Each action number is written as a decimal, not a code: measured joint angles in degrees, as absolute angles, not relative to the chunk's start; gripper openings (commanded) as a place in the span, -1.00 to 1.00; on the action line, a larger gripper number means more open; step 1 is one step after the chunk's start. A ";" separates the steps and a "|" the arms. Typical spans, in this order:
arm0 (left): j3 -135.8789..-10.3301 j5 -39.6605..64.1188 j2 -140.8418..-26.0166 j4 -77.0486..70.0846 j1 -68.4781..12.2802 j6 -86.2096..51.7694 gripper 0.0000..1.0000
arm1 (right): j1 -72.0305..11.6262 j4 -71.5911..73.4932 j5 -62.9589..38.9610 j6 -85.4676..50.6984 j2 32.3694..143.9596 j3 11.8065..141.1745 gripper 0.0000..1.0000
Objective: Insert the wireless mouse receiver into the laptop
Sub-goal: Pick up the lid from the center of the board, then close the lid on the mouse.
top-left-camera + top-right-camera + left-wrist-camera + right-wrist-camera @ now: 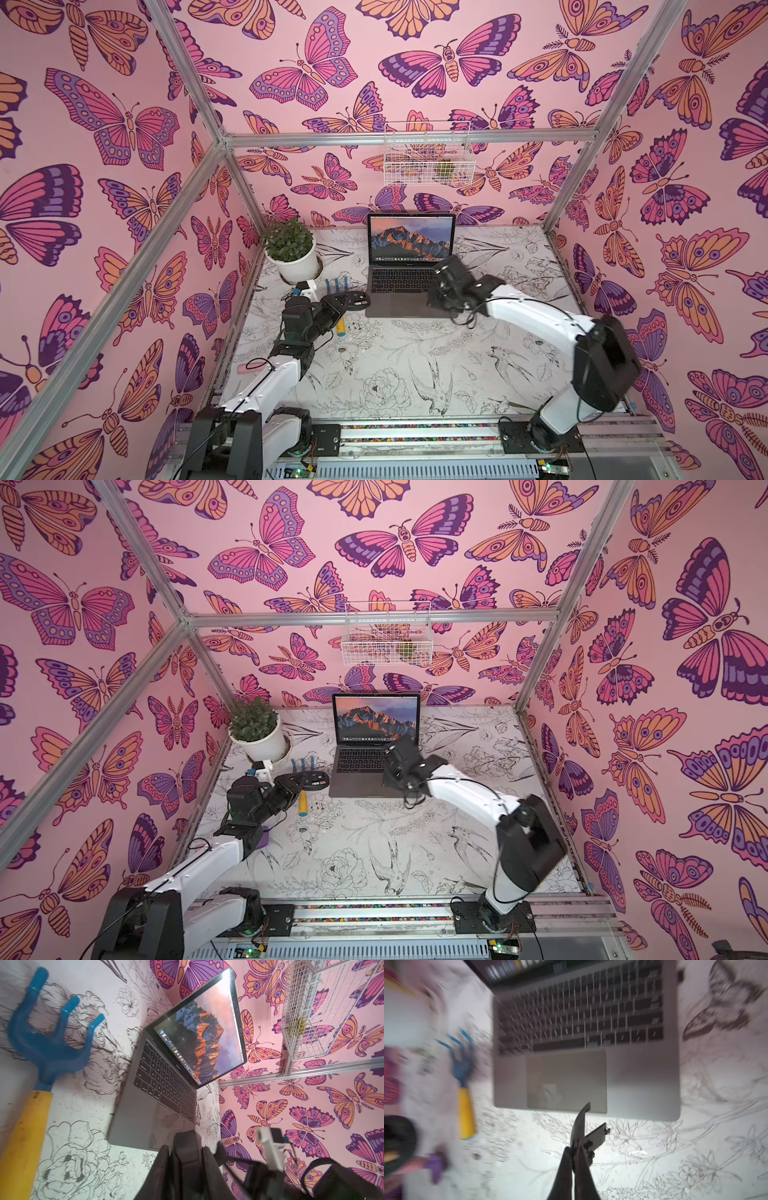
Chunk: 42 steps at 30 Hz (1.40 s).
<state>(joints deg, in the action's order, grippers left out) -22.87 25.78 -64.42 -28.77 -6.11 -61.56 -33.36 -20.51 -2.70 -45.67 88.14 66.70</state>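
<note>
The laptop (pixel 399 286) sits open at the far middle of the surface (pixel 395 365). Its long axis runs left to right, and its screen stands at the far edge facing the near side. The wireless mouse (pixel 358 300) is held in the air just left of the laptop's near left corner. The left fingers (pixel 164 1172) are clamped on it, and its long axis runs roughly left to right, pointing at the laptop. Pale and orange marks show on its upturned face.

The right fingers (pixel 564 1167) are pressed tight on a thin curved plate (pixel 579 1124) – dark, reaching toward the trackpad's near edge – though that view is blurred.

A toy rake (pixel 340 328) with blue prongs and a yellow handle lies left of the laptop. A potted plant (pixel 291 249) stands in the far left corner.

The surface is white with black line drawings of flowers and birds. Pink butterfly wallpaper covers the walls behind an aluminium frame, and a wire basket (pixel 428 153) hangs on the far wall.
</note>
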 measured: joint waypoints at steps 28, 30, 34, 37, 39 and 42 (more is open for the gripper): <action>-36.69 28.32 -85.76 -68.05 -17.28 -90.67 -1.00 | -22.46 37.65 -56.64 -75.35 84.47 60.64 -1.00; -36.69 28.56 -85.34 -68.16 -17.28 -91.48 -1.00 | -22.81 38.83 -57.06 -77.21 84.86 60.90 -1.00; -36.69 28.75 -84.58 -68.53 -17.28 -92.51 -1.00 | -24.01 44.82 -57.74 -82.65 87.09 61.80 -1.00; -36.69 28.73 -84.34 -69.06 -17.28 -92.88 -1.00 | -25.32 47.68 -57.71 -85.38 89.27 62.63 -1.00; -36.69 28.73 -84.18 -69.19 -17.28 -92.92 -1.00 | -26.11 49.17 -57.67 -86.83 90.98 63.07 -1.00; -36.69 28.73 -83.90 -69.43 -17.28 -92.95 -1.00 | -26.81 52.77 -57.45 -90.04 93.95 63.24 -1.00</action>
<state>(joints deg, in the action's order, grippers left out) -36.69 28.73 -83.90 -69.43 -17.28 -92.95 -26.81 52.77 -57.45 -90.04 93.95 63.24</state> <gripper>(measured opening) 0.247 0.059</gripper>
